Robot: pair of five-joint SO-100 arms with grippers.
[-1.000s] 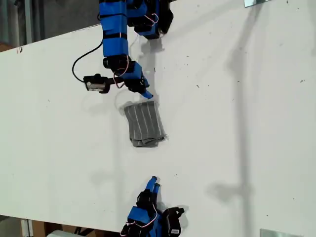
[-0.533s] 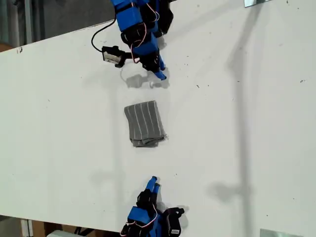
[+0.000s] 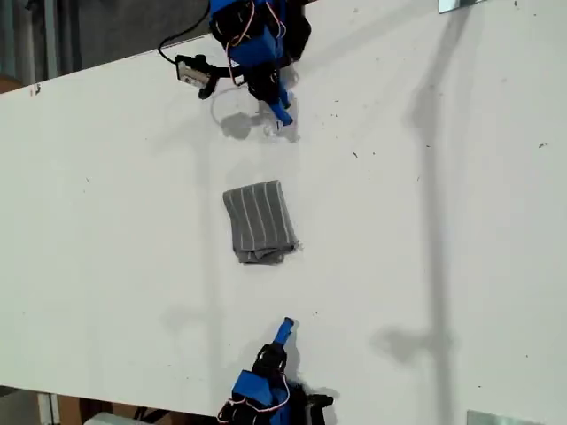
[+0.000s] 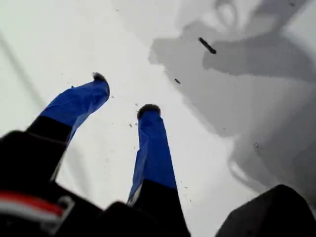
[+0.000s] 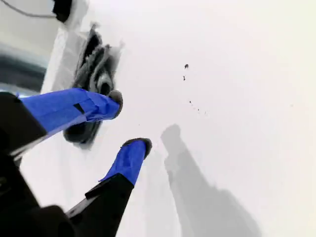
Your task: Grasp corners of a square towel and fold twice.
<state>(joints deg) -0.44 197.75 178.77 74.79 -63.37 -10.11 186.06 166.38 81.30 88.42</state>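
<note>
- Our first gripper has pulled away. A second ago it sat right at the towel's far edge; now it hangs well apart from it, up by the exterior view's top edge.
- Its own camera shows the first gripper released. The two blue fingers are spread with nothing between them, and only the white table and grey shadows lie below.
- The towel has not budged. It is still a small folded striped rectangle near the middle of the table, resting flat with nothing touching it.
- The towel's end nearer the exterior view's bottom looks bunched and uneven. We cannot pick out its separate corners there.
- Our second gripper has shifted a touch towards the exterior view's right since half a second ago. It stays low in that view, well short of the towel.
- In its wrist view the second gripper is also released, jaws parted over bare table. The towel is ahead of the fingertips, not between them.
</note>
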